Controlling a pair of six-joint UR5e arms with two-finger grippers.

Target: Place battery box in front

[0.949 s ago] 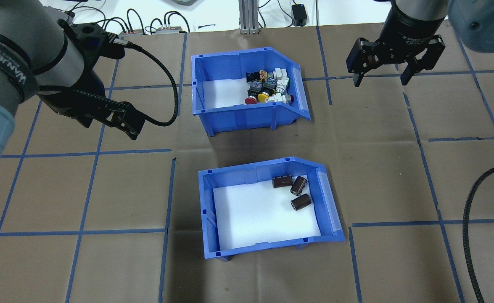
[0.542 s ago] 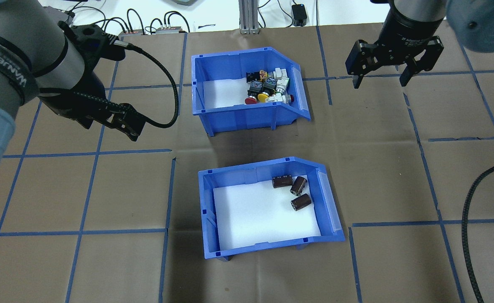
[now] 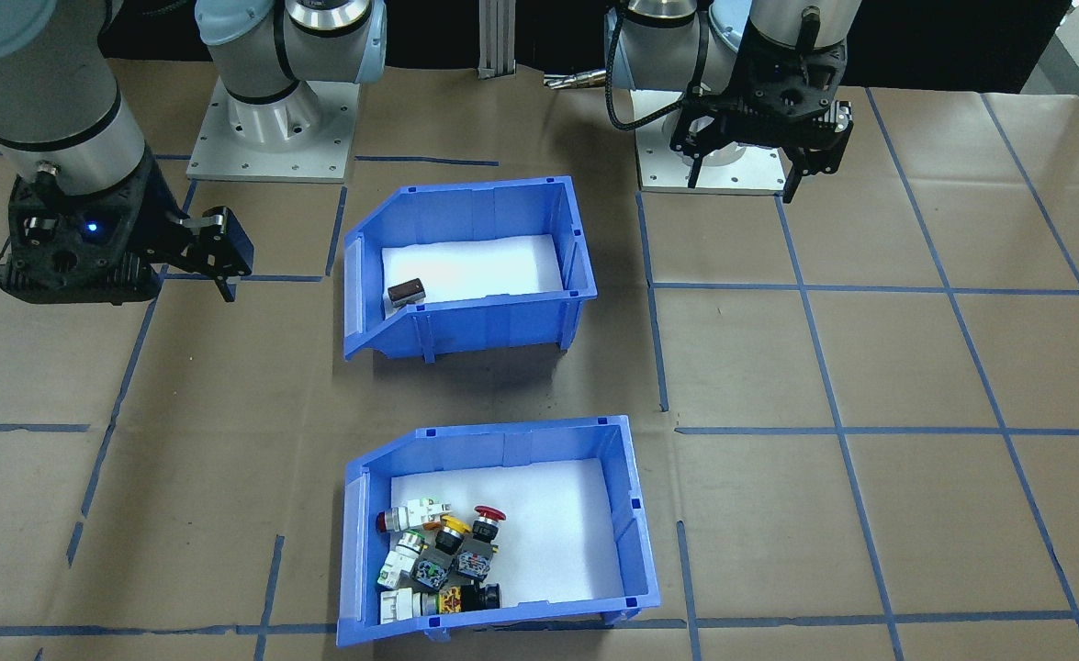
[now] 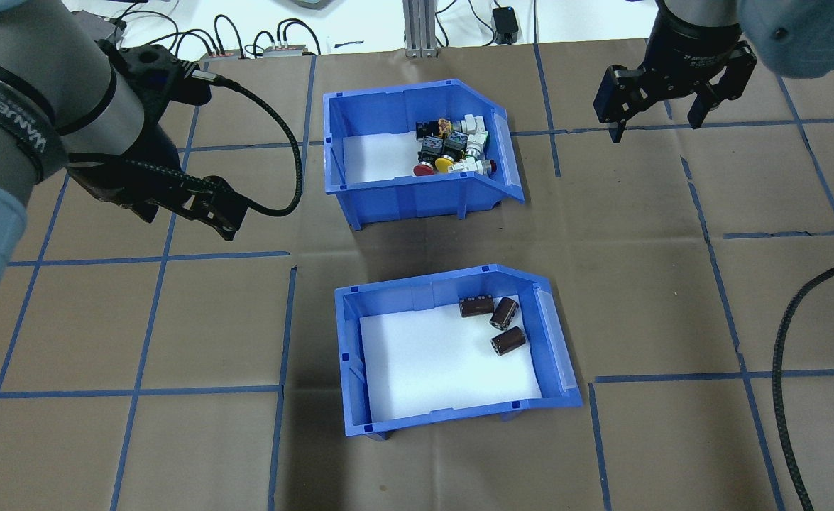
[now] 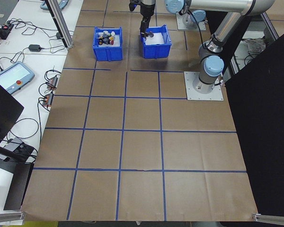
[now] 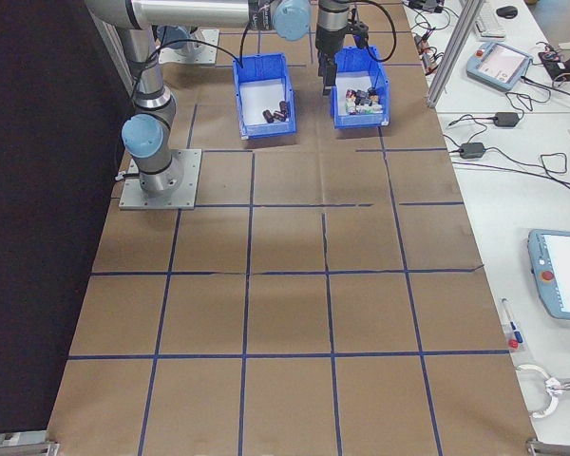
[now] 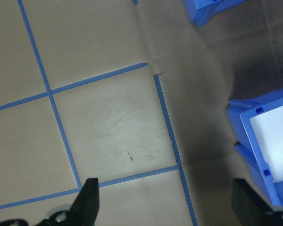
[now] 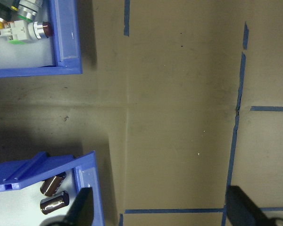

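Note:
The battery box (image 4: 459,415) is a blue bin with a white liner, holding three dark brown cells (image 4: 498,323). It stands on the table nearer the robot, and in the front-facing view it is the upper bin (image 3: 493,326). The identical bin of coloured switches (image 4: 417,195) stands beyond it, farther from the robot. My left gripper (image 4: 218,213) hangs open to the left of the switch bin and holds nothing. Its wrist view shows the fingers wide apart (image 7: 165,202) over bare paper. My right gripper (image 4: 656,128) hangs open at the far right, also holding nothing (image 8: 160,209).
Brown paper with a grid of blue tape (image 4: 154,255) covers the table. A black cable (image 4: 786,369) curves in at the right edge. Cables and small boxes (image 4: 505,25) lie past the table's far edge. Open paper lies left and right of both bins.
The right gripper has drifted to the right and a little farther from the robot, still open. The left arm has barely shifted. Neither bin has moved.

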